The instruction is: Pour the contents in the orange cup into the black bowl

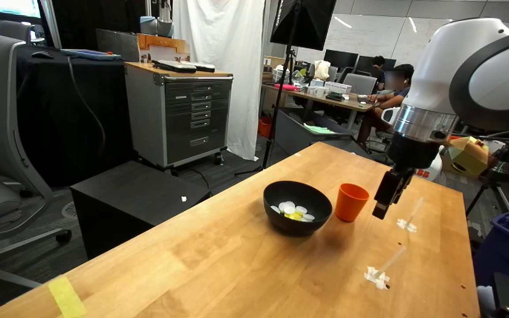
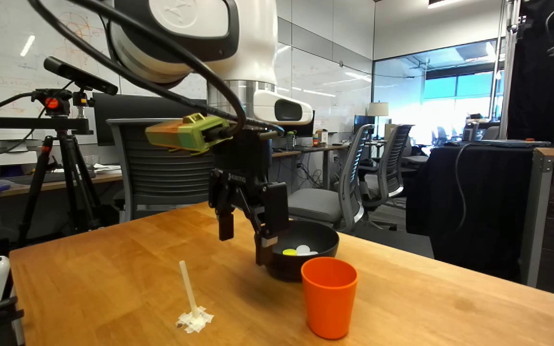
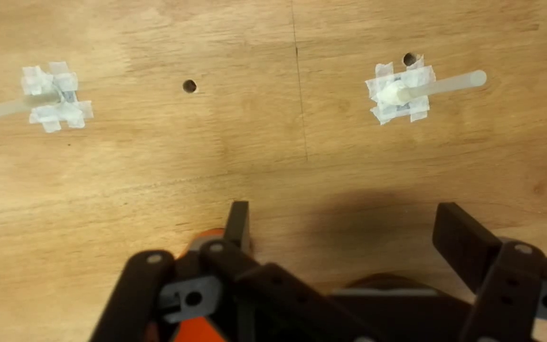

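Orange cup (image 1: 351,205) stands upright on the wooden table (image 1: 201,265); in an exterior view it is just to the right of the black bowl (image 1: 296,228). Small round pieces (image 1: 293,212), white and yellow, lie inside the bowl. The tool (image 2: 245,245) is spread, its jaws well apart, and hangs above the table; in an exterior view it is to the left of the cup and covers part of the bowl's left edge. In the wrist view a bit of the cup shows behind the jaw on the left. Two translucent rods (image 3: 444,89) rise from patches of white tape (image 3: 60,114), one on the left and one on the right. Yellow tape (image 1: 66,297) lies at the table's near left in an exterior view.
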